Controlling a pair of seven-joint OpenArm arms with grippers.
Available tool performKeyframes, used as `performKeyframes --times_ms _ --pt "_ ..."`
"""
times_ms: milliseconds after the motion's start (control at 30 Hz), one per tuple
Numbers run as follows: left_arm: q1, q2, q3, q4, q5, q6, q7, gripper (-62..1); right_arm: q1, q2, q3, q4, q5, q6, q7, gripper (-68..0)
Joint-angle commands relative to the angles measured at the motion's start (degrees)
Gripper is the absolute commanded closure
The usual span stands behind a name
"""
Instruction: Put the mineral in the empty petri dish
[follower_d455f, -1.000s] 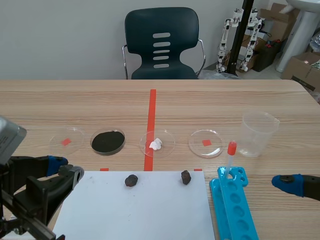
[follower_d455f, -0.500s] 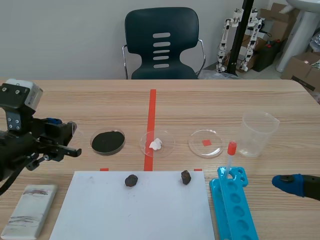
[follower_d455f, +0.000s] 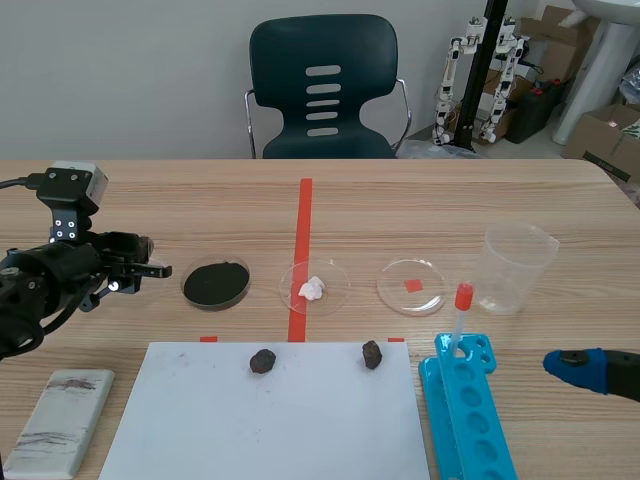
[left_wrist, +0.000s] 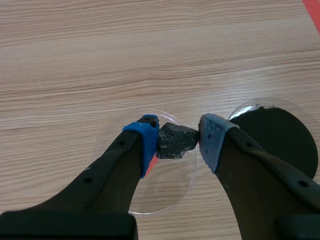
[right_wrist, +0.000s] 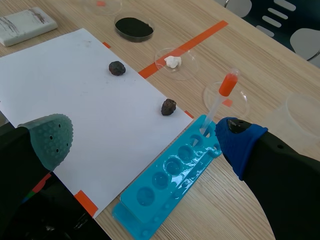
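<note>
Left gripper, mid-left of the frame, is clamping the mineral and hanging right over the empty dish. Looks like it's just needing a straight drop.

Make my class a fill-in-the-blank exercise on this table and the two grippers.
The left gripper holds the mineral above an ____ petri dish.
The next petri dish holds ____ powder.
____ dark rocks lie on the white paper.
The jaws of the right gripper stand ____.
Missing words: empty; black; two; open.
</note>
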Motion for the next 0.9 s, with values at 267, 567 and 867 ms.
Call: performKeyframes --times_ms 267,567,867 --pt "-5.18 0.59 -0.11 -6.38 0.02 0.15 -2.73 -9.8 0.02 0.15 0.52 0.5 0.63 -0.15 0.81 -59.1" --pt "-7.76 0.57 -0.11 -11.43 0.04 0.13 -3.32 -9.8 0.02 0.15 0.52 0.5 0.63 -0.15 0.81 -59.1" --pt "-8.22 0.59 -0.11 -13.64 0.26 0.13 -3.85 -9.8 0.02 0.15 0.52 0.5 0.63 -0.15 0.81 -59.1"
